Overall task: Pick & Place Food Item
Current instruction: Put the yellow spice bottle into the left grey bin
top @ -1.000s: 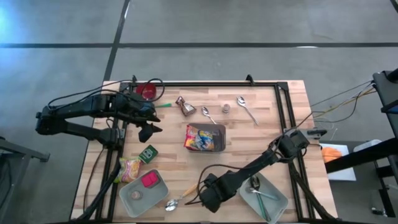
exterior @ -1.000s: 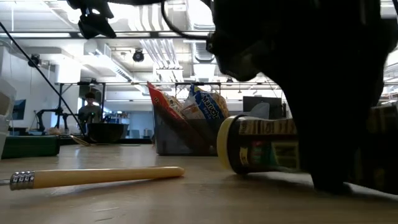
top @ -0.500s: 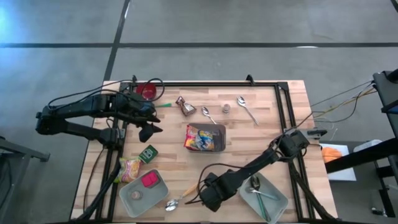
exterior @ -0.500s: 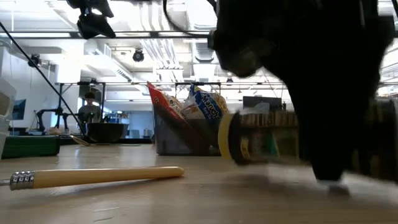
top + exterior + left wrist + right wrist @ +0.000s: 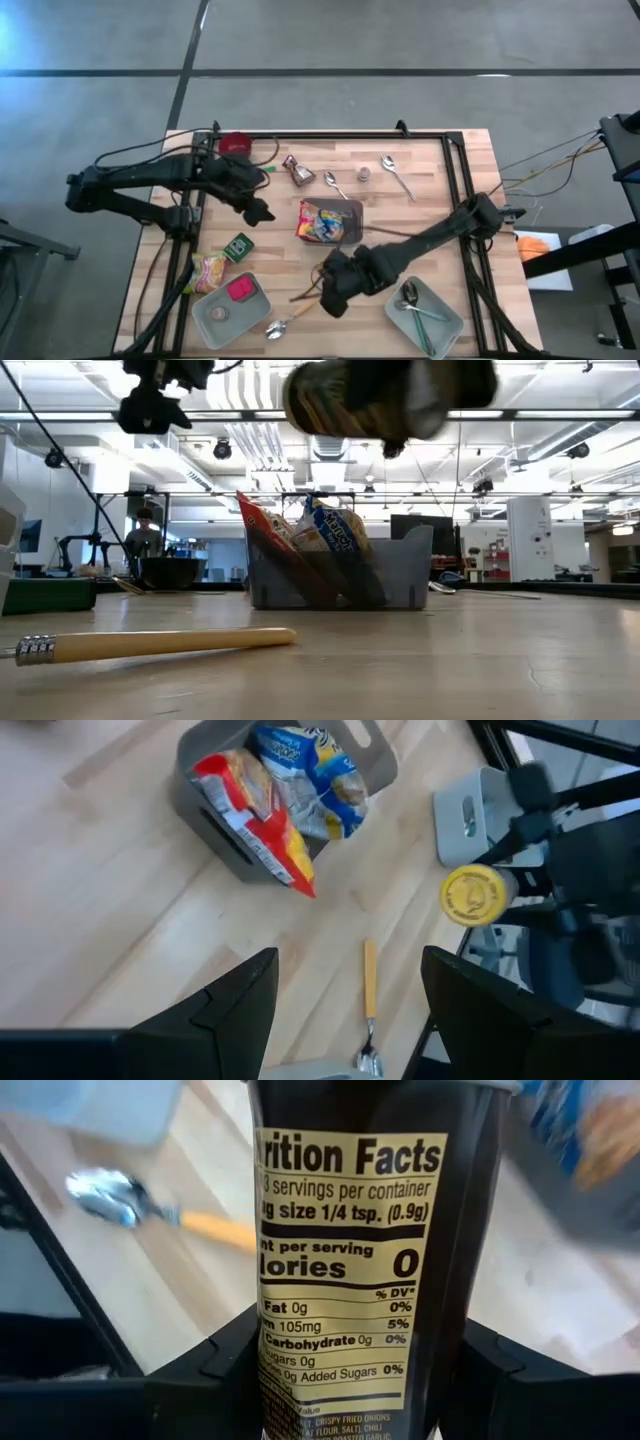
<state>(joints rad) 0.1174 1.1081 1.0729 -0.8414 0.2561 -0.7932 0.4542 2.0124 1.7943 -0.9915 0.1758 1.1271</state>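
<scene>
A dark seasoning jar (image 5: 350,1250) with a yellow lid (image 5: 475,895) hangs in the air, with my right gripper (image 5: 334,288) shut on it near the table's front middle. In the low view the jar (image 5: 390,398) shows high up, lying about level. A grey bin (image 5: 352,208) at the table's middle holds colourful snack bags (image 5: 285,790), which stand leaning in it. My left gripper (image 5: 258,212) hovers open just left of the bin, nothing between its fingers. My right gripper pinches the jar's labelled body (image 5: 300,1380) between its two fingers (image 5: 205,1375), one on each side. The fingers come steeply from above and lie across the jar. The jar is lifted clear of the table, about level on its side.
A wooden-handled spoon (image 5: 290,318) lies near the front edge. A grey tray (image 5: 205,322) with a pink item sits front left, another (image 5: 448,330) with spoons front right. A green box (image 5: 238,246), a candy bag (image 5: 208,270), a red bowl (image 5: 235,143) and spoons (image 5: 397,175) lie around.
My right gripper has risen from the table with the jar, which lay on its side on the wood and now hangs clear; it has also shifted toward the bin. My left gripper has moved a little toward the bin and rolled about its own line.
</scene>
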